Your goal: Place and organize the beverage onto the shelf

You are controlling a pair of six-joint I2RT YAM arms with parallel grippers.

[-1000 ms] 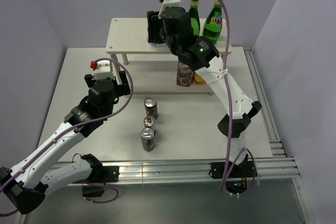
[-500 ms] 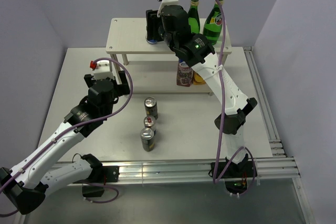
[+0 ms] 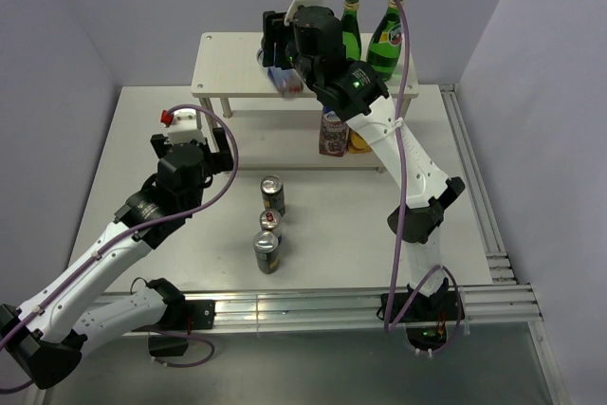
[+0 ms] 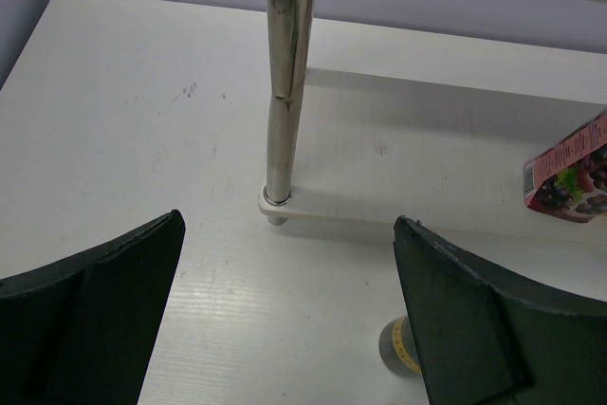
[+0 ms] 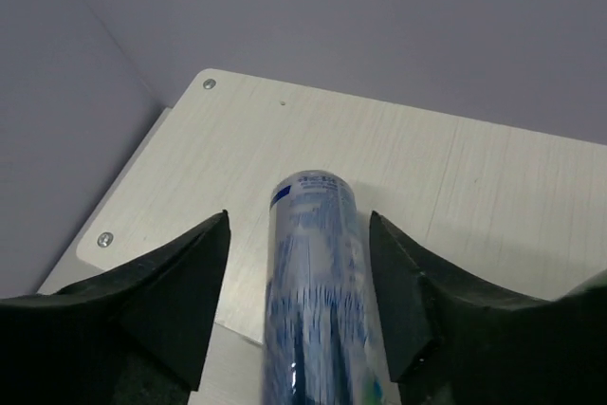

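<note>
Right wrist only: blue can (image 5: 313, 282) seemingly unclamped.

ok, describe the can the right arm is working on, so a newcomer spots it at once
Find the shelf at the far side of the table and look at its top board, left of the two green bottles. The can is there, between the fingers of the right pincer. It is the only can on that board, and it is printed blue and white.
</note>
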